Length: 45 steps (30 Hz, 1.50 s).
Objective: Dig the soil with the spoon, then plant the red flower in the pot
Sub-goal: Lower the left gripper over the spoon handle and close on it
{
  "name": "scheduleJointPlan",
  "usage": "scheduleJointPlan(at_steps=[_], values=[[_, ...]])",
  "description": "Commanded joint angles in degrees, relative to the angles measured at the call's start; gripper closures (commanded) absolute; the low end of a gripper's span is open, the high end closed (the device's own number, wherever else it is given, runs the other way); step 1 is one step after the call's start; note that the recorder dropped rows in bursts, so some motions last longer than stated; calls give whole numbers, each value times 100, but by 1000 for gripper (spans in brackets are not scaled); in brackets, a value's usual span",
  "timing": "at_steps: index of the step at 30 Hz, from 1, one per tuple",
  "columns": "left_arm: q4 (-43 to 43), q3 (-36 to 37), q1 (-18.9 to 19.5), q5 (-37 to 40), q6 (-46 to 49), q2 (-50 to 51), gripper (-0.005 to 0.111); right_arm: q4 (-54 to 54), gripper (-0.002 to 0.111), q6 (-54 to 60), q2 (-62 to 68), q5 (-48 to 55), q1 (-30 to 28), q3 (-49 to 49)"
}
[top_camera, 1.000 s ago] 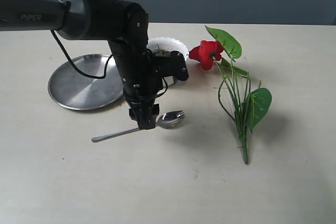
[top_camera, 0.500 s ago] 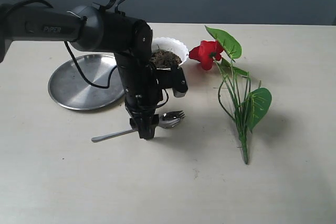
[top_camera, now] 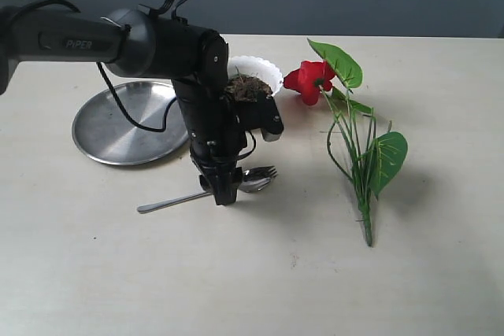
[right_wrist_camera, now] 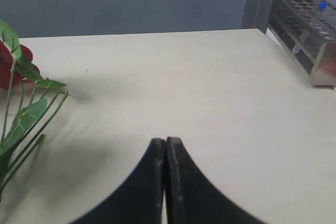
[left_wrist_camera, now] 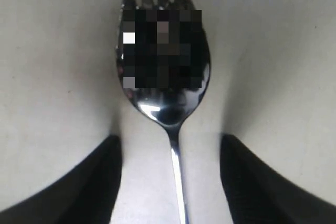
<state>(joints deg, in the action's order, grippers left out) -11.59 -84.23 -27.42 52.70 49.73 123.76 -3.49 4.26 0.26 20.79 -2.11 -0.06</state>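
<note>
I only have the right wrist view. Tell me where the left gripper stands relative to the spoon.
Observer: The left gripper is down at the table, open, with one finger on each side of the handle of the spoon, close to its bowl.
Operator: Say whether it is gripping.
Observer: No. The left wrist view shows a gap between the handle and each finger.
Operator: Report the pot.
Observer: In the exterior view the pot stands just beyond that arm, with soil in it.

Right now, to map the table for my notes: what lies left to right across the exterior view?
Flat round steel plate → small white scalloped pot → red artificial flower with green leaves.
</note>
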Motion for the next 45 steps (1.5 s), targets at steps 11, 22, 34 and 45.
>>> scheduleJointPlan(at_steps=[11, 22, 34, 45], values=[[146, 15, -14, 139, -286, 106, 54, 4, 108, 5, -26, -14, 13, 6], [443, 132, -14, 438, -593, 106, 54, 4, 108, 5, -26, -14, 13, 6], [330, 272, -14, 208, -605, 129, 54, 4, 108, 5, -26, -14, 13, 6], [251, 272, -14, 273, -630, 263, 65, 4, 108, 5, -26, -14, 13, 6]])
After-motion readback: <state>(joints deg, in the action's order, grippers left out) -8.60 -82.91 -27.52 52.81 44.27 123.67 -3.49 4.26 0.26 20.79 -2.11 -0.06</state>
